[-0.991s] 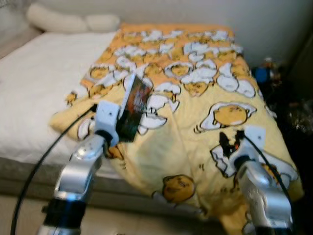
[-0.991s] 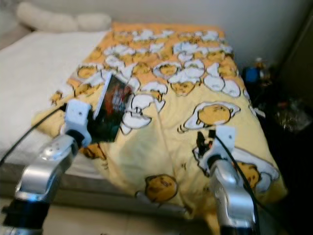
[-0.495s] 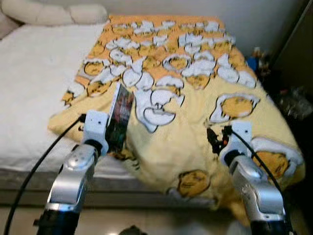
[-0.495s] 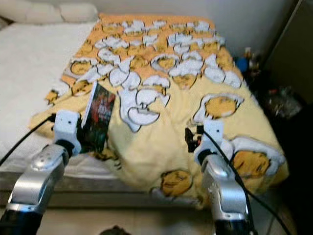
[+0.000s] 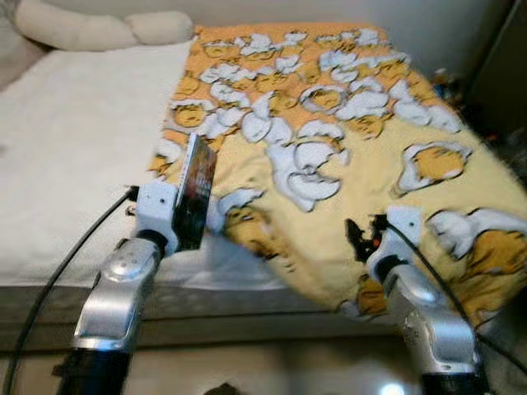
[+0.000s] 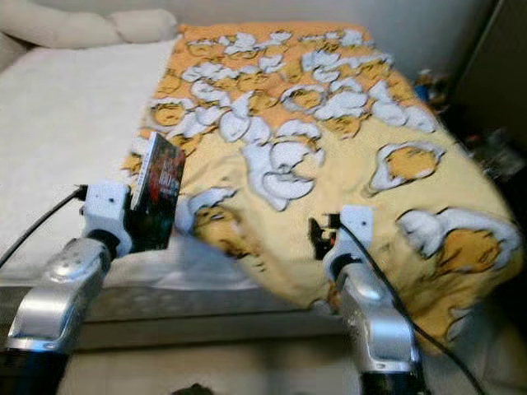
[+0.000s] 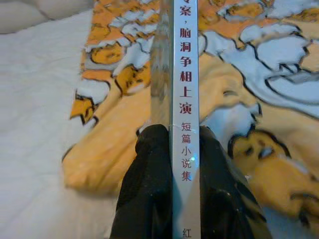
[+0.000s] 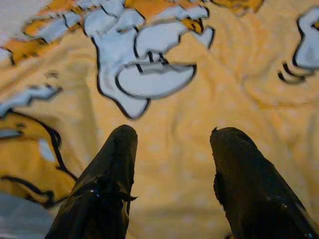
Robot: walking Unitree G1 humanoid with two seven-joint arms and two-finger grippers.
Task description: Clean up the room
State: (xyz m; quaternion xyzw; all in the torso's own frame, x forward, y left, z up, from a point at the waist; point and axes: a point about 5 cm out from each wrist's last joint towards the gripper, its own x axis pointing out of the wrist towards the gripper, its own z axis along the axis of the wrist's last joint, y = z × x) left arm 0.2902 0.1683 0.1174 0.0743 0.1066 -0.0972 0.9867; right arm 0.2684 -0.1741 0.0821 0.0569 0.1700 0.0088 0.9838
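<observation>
Yellow blanket point(image 5: 354, 123) with egg cartoons covers the bed point(image 5: 74, 156) ahead of both arms. Left gripper point(image 7: 180, 144) is clamped on a book point(image 5: 196, 191), held upright on edge, spine toward the wrist camera, over the blanket's near-left corner. Right gripper point(image 8: 172, 142) hangs just above the blanket, fingers spread, holding nothing. Pillows point(image 5: 99, 29) lie far beyond the book.

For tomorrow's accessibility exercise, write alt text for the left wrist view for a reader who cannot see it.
Two black fingers of the left gripper clamp a thin book by its white spine, printed with red Chinese characters. Behind it lie a yellow cartoon-egg blanket and a white mattress.
</observation>
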